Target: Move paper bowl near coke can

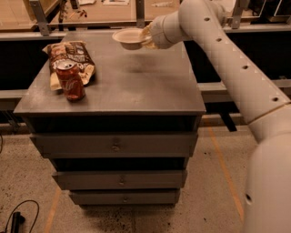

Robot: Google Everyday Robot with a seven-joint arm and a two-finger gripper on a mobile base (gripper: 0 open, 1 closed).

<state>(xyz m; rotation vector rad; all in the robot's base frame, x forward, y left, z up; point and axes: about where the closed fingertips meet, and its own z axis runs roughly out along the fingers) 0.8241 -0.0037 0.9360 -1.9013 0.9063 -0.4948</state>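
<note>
One view serves us, looking down from the front onto a dark grey cabinet with three drawers stacked below its flat top. We see the robot's pale arm coming in from the lower right, rising along the right side and bending left over the far part of the top. At its end the gripper sits above the far part of the cabinet, a little right of centre, clamped on the right rim of the paper bowl. We see the bowl held upright, its opening facing up, clear of the surface. A soft shadow lies on the top beneath and just in front of it. The bowl hangs over the far middle of the cabinet. The coke can stands upright near the front left corner with its silver top showing. It is well apart from the bowl, with bare grey top between them. Just behind the can we see a crinkled brown snack bag lying flat toward the left edge; whether the two touch we cannot tell. On the speckled floor at the lower left a dark cable curls beside the cabinet's base. Behind the cabinet runs a wooden worktop with metal uprights
</note>
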